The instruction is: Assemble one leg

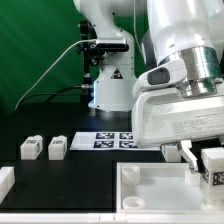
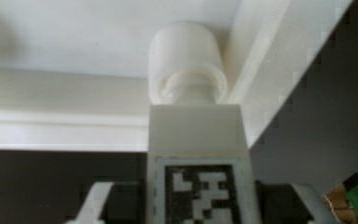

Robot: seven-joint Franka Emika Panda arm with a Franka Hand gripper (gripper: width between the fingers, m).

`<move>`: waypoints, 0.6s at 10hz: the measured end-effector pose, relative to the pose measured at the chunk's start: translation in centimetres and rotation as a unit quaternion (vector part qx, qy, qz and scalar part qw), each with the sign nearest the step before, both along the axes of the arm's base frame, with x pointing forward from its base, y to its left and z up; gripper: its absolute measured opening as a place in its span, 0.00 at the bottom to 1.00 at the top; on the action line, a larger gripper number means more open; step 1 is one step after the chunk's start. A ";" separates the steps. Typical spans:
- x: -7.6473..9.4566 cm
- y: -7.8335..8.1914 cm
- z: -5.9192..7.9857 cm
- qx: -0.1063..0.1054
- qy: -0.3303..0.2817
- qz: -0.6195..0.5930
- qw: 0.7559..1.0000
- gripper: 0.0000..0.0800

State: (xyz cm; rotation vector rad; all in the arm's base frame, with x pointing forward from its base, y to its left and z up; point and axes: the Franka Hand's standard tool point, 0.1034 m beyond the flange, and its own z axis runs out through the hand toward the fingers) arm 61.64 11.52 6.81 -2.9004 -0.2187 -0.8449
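Note:
My gripper is shut on a leg, a small white post with a black-and-white tag, at the exterior view's right. It holds the leg over the near right corner of the large white tray-like part. In the wrist view the leg runs out from between my fingers, tag side facing the camera. Its rounded tip is at the mouth of the tray-like part's round corner socket. Whether the tip sits in the socket I cannot tell.
Two more legs lie on the black table at the exterior view's left. The marker board lies behind the tray-like part. Another white part sits at the left edge. The robot base stands at the back.

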 end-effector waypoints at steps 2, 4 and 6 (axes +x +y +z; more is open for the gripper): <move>0.1 -0.2 0.0 -0.001 -0.005 -0.001 1.000 0.36; 0.1 -0.2 0.0 -0.001 -0.005 -0.001 1.000 0.36; 0.1 -0.2 0.0 -0.001 -0.005 -0.001 1.000 0.36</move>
